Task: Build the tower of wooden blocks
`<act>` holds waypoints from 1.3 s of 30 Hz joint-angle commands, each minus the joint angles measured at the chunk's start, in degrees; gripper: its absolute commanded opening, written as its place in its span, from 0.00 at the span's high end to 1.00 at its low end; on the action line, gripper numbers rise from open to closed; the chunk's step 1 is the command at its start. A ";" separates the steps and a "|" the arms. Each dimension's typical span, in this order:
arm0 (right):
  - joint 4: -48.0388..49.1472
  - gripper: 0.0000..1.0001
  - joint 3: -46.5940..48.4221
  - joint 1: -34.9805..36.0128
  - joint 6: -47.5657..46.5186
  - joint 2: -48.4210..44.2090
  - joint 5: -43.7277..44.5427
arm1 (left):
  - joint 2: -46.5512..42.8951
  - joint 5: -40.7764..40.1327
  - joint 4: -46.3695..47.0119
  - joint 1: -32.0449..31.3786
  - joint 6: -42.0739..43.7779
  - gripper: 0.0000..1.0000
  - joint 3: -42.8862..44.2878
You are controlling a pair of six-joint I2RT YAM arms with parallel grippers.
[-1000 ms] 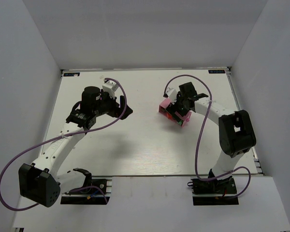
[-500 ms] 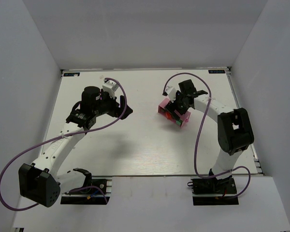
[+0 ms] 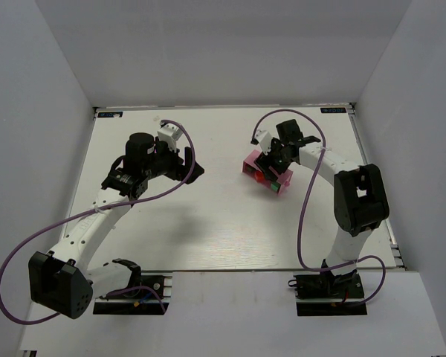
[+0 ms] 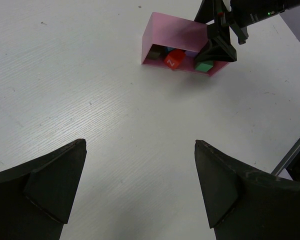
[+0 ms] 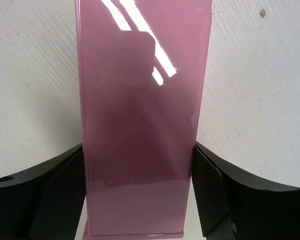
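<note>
Mid-table, open table (image 3: 208,223) all round tray (image 4: 175,32).
Blocks (image 4: 174,59) inside, 12 o'clock of spread left gripper (image 4: 140,142); right gripper (image 5: 138,147) straddles tray, cannot tell if pinching.

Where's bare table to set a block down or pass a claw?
Widest bare patch: the table between left arm and right arm, on the near side of the tray. Also the far-left corner behind the left claw, and the gap between that claw and the tray. Crowded: the tray itself, blocks inside, right claw straddling it.
</note>
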 commanded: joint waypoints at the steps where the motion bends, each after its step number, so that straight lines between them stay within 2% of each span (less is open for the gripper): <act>1: -2.50 0.66 1.76 -0.47 -0.26 1.26 -2.22 | -1.20 0.95 0.49 0.34 0.59 0.00 -0.35; 2: -2.59 0.71 1.68 -0.39 -0.17 1.18 -2.23 | -1.20 0.95 0.49 0.34 0.59 0.00 -0.35; 4: -2.50 0.93 1.59 -0.39 -0.17 0.65 -2.23 | -1.20 0.95 0.49 0.34 0.59 0.00 -0.35; 5: -2.50 1.00 1.59 -0.65 -0.08 0.39 -2.31 | -1.20 0.95 0.49 0.34 0.59 0.00 -0.35; 10: -0.57 1.00 0.01 -0.39 0.36 -2.68 -1.09 | -1.20 0.95 0.49 0.34 0.59 0.00 -0.35; 21: 8.92 1.00 -5.96 1.54 0.97 -8.66 10.25 | -1.20 0.95 0.49 0.34 0.59 0.00 -0.35; 26: 13.67 1.00 -9.21 3.83 0.01 -10.77 19.56 | -1.20 0.95 0.49 0.34 0.59 0.00 -0.35; 36: 33.08 1.00 -18.09 11.21 -4.56 -13.15 39.24 | -1.20 0.95 0.49 0.34 0.59 0.00 -0.35; 39: 41.85 1.00 -21.60 12.97 -8.33 -13.06 44.78 | -1.20 0.95 0.49 0.34 0.59 0.00 -0.35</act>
